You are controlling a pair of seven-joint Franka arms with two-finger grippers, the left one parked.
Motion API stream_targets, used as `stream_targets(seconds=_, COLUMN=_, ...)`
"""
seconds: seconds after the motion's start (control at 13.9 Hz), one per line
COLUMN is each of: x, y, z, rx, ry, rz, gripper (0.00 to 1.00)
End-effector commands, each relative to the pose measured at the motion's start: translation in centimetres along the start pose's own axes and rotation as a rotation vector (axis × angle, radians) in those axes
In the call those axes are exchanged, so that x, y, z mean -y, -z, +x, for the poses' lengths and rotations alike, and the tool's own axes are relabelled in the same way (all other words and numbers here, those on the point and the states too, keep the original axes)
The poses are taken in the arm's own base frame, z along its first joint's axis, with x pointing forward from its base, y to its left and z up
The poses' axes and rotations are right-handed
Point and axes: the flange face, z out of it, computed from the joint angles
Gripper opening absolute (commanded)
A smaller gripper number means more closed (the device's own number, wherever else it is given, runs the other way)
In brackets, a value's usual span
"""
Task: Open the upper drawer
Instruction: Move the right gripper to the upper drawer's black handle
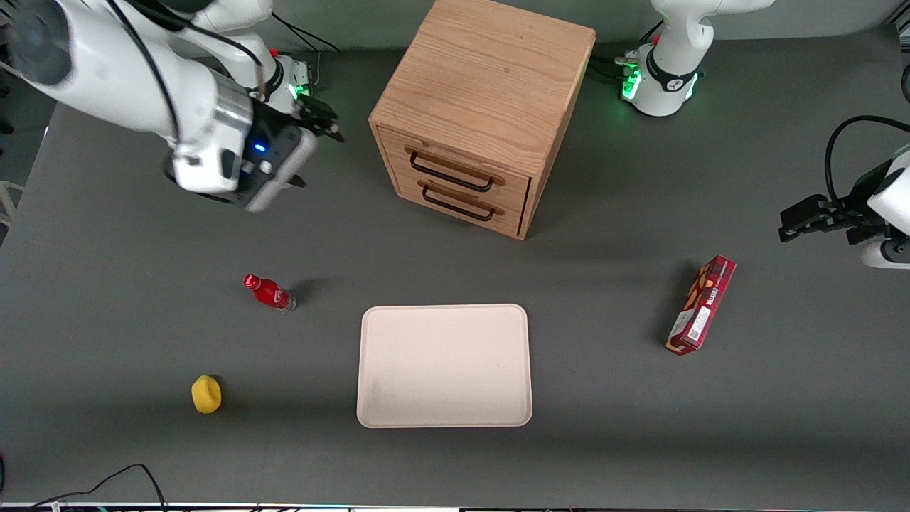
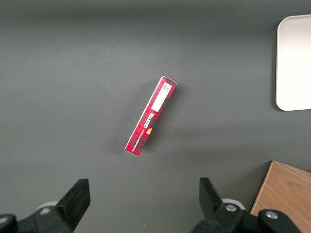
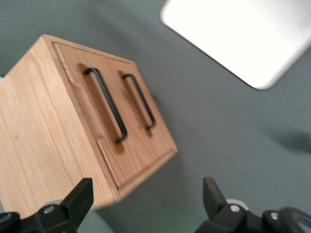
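Note:
The light-oak cabinet (image 1: 490,71) stands on the grey table, its two drawer fronts facing the front camera at an angle. The upper drawer (image 1: 513,188) is shut, its black bar handle (image 1: 449,176) above the lower drawer's handle (image 1: 458,207). My right gripper (image 1: 320,160) hangs open and empty in the air beside the cabinet, toward the working arm's end, a clear gap away. In the right wrist view the upper drawer (image 3: 77,92) and its handle (image 3: 107,104) lie ahead of the open gripper (image 3: 146,194), not between the fingers (image 3: 80,196).
A cream tray (image 1: 444,366) lies nearer the front camera than the cabinet. A red bottle (image 1: 269,292) and a yellow object (image 1: 206,395) lie toward the working arm's end. A red box (image 1: 702,306) lies toward the parked arm's end and shows in the left wrist view (image 2: 150,115).

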Motion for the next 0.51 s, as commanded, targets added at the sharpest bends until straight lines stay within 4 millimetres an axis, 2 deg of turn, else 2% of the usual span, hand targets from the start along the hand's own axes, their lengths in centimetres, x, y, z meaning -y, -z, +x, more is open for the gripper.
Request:
stream_targets(seconds=0.0, x=1.0, y=-8.2, z=5.2, rx=0.06, ry=0.084, rz=0.112, gripper=1.0)
stream_targets(seconds=0.14, x=0.8, y=-12.9, z=7.2, rx=0.073, ry=0.093, rz=0.157, gripper=1.0)
stream_targets(seconds=0.29, x=1.5, y=-15.8, z=8.4, rx=0.07, ry=0.11, rz=0.173, gripper=1.0)
stream_targets(seconds=0.43, x=1.9, y=-17.6, z=8.7, rx=0.09, ry=0.119, rz=0.171, gripper=1.0)
